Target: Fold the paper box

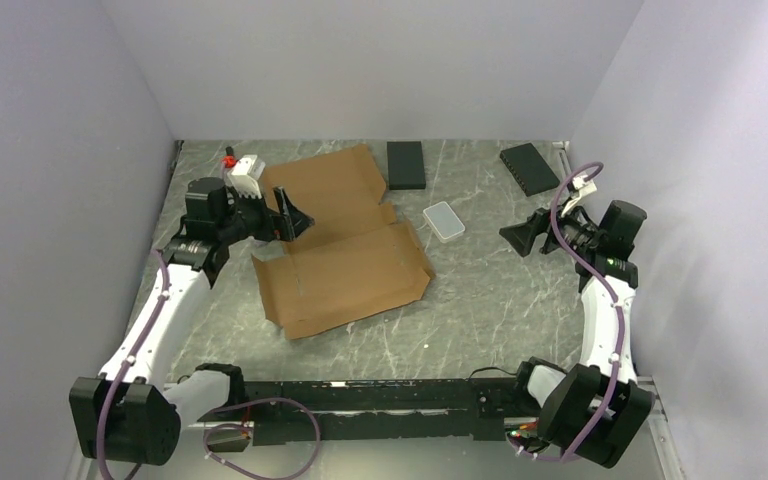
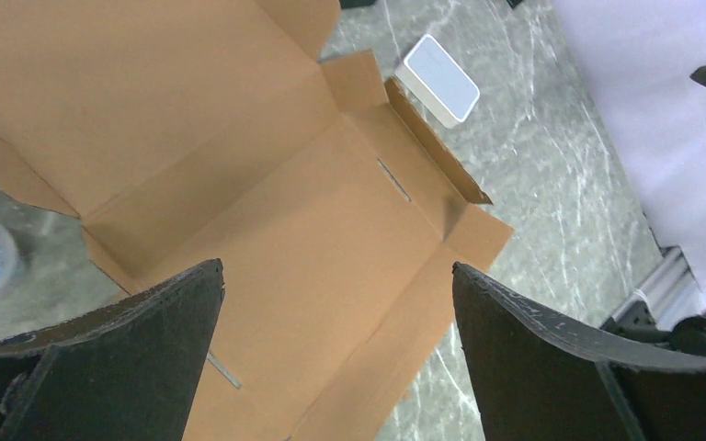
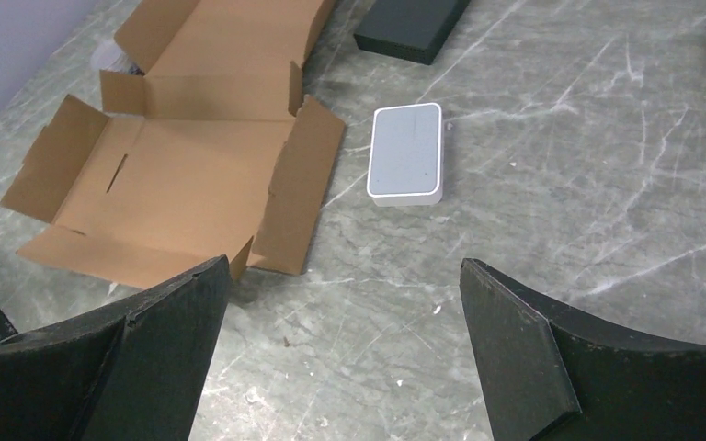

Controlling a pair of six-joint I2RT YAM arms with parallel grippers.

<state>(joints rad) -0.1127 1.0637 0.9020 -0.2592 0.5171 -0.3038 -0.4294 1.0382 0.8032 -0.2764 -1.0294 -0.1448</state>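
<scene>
The paper box [image 1: 345,250] is a brown die-cut cardboard sheet lying mostly flat on the marbled table, left of centre, with a few side flaps raised [image 3: 299,184]. My left gripper [image 1: 295,215] hovers open above the sheet's left part, near the crease between its two big panels [image 2: 331,239]; nothing is between its fingers. My right gripper [image 1: 518,235] is open over bare table to the right of the box, apart from it, its fingers [image 3: 175,340] empty.
A small translucent white case [image 1: 444,220] lies just right of the box. Two black slabs [image 1: 406,164] [image 1: 530,168] rest near the back wall. Something small and red shows at the back left. Grey walls enclose three sides.
</scene>
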